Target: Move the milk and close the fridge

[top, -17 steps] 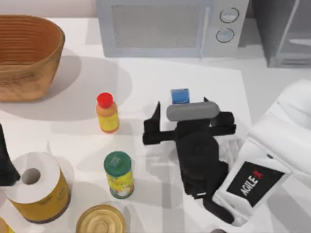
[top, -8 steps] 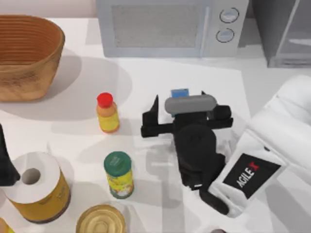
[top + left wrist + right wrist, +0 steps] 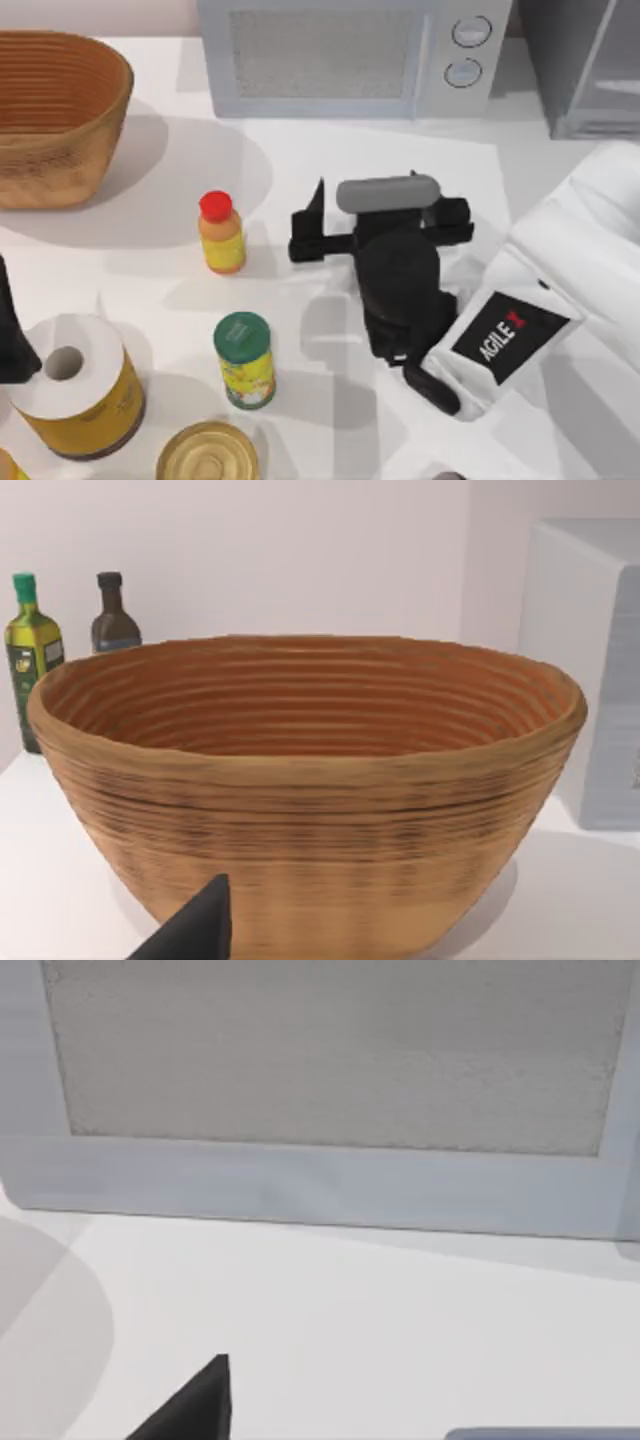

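My right gripper (image 3: 375, 207) hangs open in the middle of the table, in front of the microwave. Its left finger (image 3: 318, 205) stands clear of the grey wrist housing. The milk is hidden under that housing, where the open fingers straddle it. In the right wrist view one dark fingertip (image 3: 195, 1405) shows above the white table, and a thin blue-grey strip (image 3: 545, 1433) lies at the picture's edge. The fridge (image 3: 590, 75) stands at the back right, its pale inside showing. My left gripper (image 3: 10, 330) is parked at the table's left edge, open.
A light-grey microwave (image 3: 350, 55) stands at the back centre and a wicker basket (image 3: 55, 115) at the back left. A red-capped orange bottle (image 3: 220, 232), a green-lidded yellow jar (image 3: 244, 360), a paper roll (image 3: 70, 385) and a tin (image 3: 207, 452) stand left of the right arm.
The right gripper has moved toward the microwave and now covers the milk, whose blue top showed just beyond it before. The left arm has not moved.
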You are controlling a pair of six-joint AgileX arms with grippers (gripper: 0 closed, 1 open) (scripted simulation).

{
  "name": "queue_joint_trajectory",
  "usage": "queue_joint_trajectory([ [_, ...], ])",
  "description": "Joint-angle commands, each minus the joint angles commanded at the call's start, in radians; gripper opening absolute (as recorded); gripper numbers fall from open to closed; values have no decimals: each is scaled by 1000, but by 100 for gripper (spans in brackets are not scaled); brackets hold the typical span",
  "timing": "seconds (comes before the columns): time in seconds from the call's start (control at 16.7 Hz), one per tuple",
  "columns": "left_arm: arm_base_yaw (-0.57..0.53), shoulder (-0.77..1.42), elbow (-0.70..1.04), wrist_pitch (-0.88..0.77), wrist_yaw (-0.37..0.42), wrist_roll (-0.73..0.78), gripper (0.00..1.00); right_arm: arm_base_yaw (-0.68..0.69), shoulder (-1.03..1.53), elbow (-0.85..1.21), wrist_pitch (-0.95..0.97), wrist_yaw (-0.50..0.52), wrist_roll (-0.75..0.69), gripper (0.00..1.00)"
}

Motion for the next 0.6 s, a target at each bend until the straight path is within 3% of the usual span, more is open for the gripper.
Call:
queue_joint_trajectory([
  [0.6, 0, 0, 0, 0, 0, 0, 100, 0, 0, 0, 0, 0, 0, 25],
])
